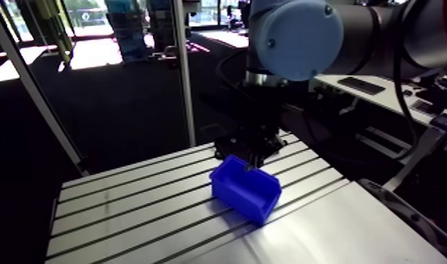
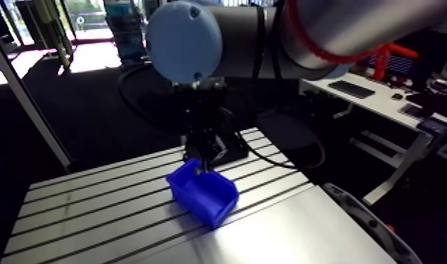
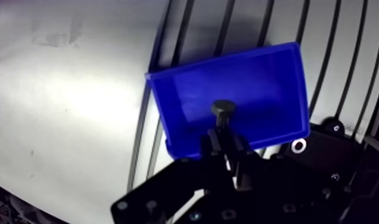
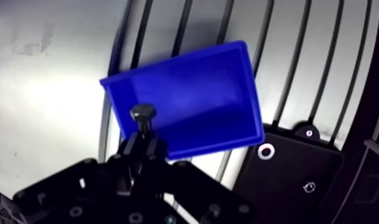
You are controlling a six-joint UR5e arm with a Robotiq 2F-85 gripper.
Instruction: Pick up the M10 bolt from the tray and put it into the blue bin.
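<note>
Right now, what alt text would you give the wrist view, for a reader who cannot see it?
The gripper is shut on a dark bolt, whose head shows against the inside of an open blue bin below. The bin sits on a slotted metal table, with a black tray beside it.

Nothing legible is showing in either view: no text, label, brand, number or sign. The blue bin (image 3: 245,83), the black tray (image 4: 293,173) and the tabletop (image 3: 67,119) are all presenting plain surfaces. The head of the bolt (image 3: 223,109) is facing the wrist camera (if it carries a stamp, it is coming out too small and dark to tell).
</note>
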